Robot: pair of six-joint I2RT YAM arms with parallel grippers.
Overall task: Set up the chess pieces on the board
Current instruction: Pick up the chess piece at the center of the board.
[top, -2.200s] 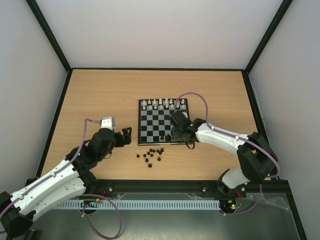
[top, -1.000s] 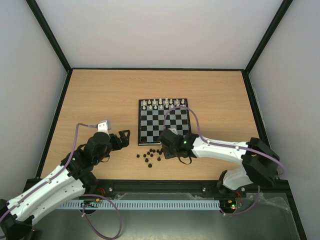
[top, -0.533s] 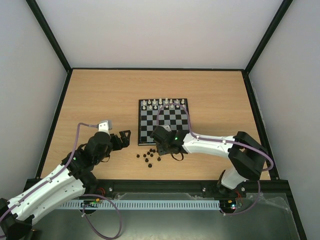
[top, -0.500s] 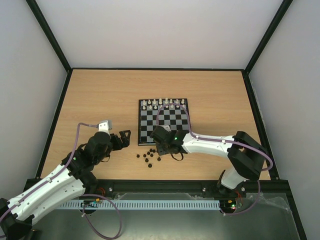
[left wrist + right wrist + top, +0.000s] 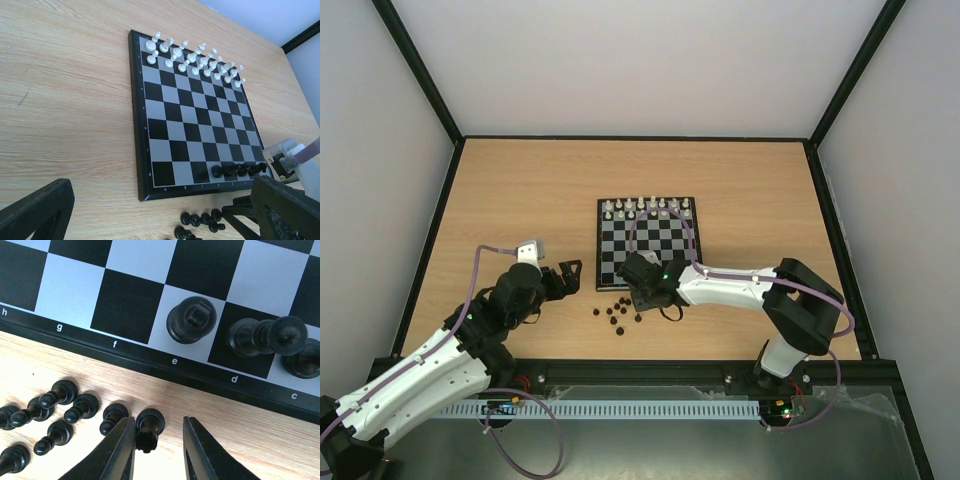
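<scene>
Apparently unclamped, the right gripper (image 5: 159, 445) narrowly straddles a black chess piece (image 5: 148, 429). The left gripper (image 5: 161, 186) gapes wide.

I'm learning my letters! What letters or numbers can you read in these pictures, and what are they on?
"h": on the black border of the board, right wrist view.
"g": same border.
"f": same border.
"e": same border.
"d": same border.
"c": same border.
Left wrist view: tiny marks along the board's border, too small to read.
Top view: nothing readable.
</scene>
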